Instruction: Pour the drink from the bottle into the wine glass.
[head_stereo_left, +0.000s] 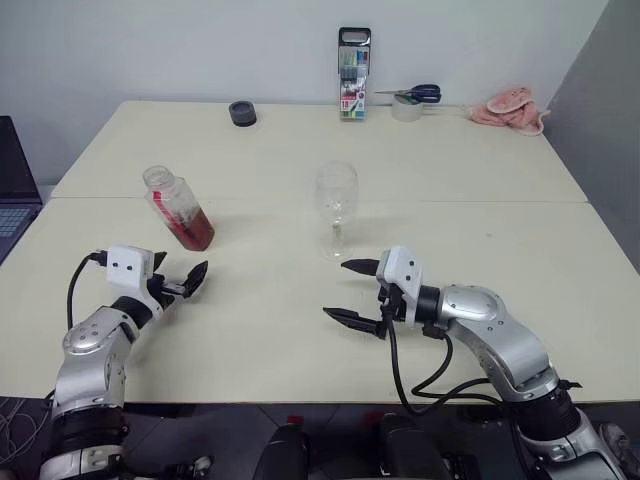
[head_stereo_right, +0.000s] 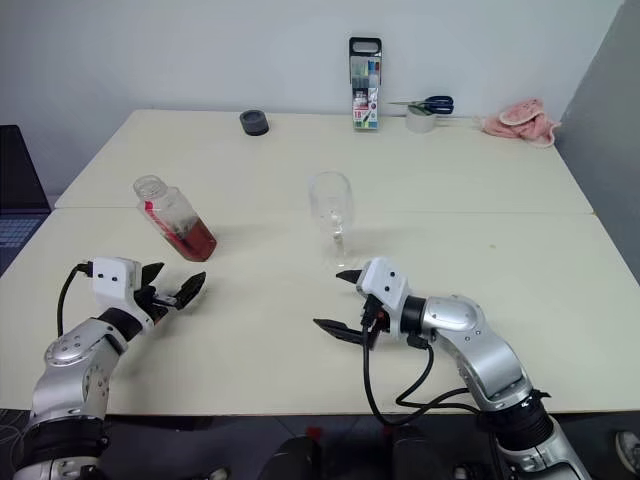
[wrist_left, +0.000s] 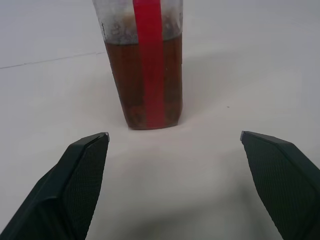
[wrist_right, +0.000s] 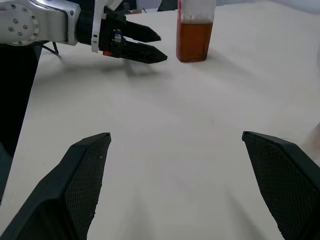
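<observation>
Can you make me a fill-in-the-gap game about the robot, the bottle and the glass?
1. The bottle has no ____ on its top.
2. The wine glass has ____ in it.
3. The fingers of the left gripper and the right gripper are both ____.
4. The scissors lie at the ____ edge of the table.

Missing words: cap; nothing; open; far

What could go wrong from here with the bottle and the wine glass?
The bottle stands uncapped, part full of drink; a bump from the open left gripper could tip and spill it. The empty wine glass on its thin stem stands just beyond the open right gripper, which might knock it over.
</observation>
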